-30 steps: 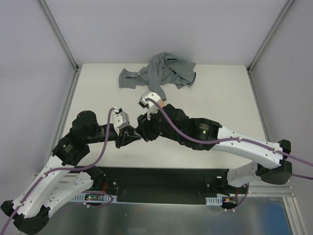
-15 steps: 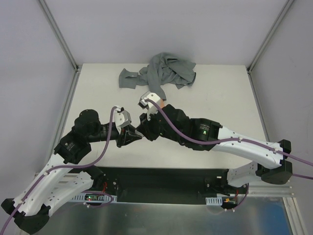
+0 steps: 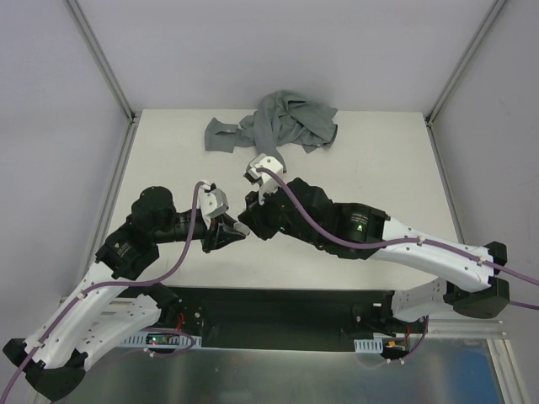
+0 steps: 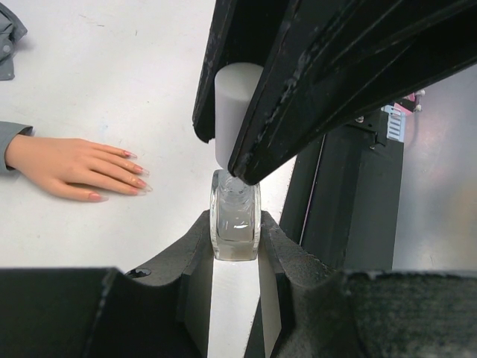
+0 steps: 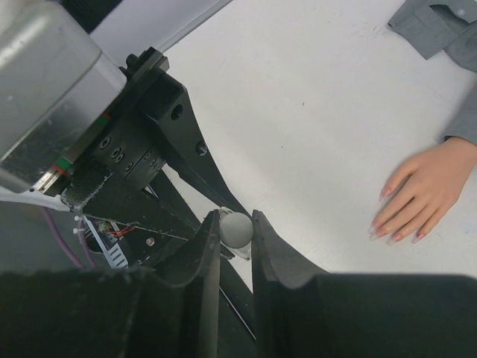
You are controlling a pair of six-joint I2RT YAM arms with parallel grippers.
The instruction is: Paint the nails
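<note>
Your left gripper [image 4: 235, 227] is closed around a small clear glass polish bottle [image 4: 235, 212]. Its two fingers press the bottle's flat sides and hold it on its side, well above the table [image 3: 379, 168]. Your right gripper [image 5: 235, 224] comes in from the opposite side and is pinched onto the bottle's white cap [image 4: 235, 104], with little gap left between its fingers. From the left wrist view the cap sits right at the bottle's neck. You cannot tell whether it is unscrewed or only gripped, and no brush shows.

The mannequin hand [image 4: 71, 165] lies palm down on the table, well apart from the bottle, with its fingers spread flat and pointing towards the two grippers. Its wrist runs into a grey sleeve [image 4: 11, 138], and that leads back to the crumpled grey fabric [image 3: 274, 126] at the far edge of the table. The nails [image 4: 139, 183] look pink at the tips in both wrist views. At this size you cannot tell whether that is wet polish or the model's own colour.

I judge that you are at the opening step. The bottle is secured and the cap is gripped, but no brush is out. Neither gripper is near the fingertips, so you have no sign that painting has started. The cap has to come off with its brush. Then the right arm has to carry the brush across to the hand and stroke each nail in turn, and the brush has to go back into the bottle.
</note>
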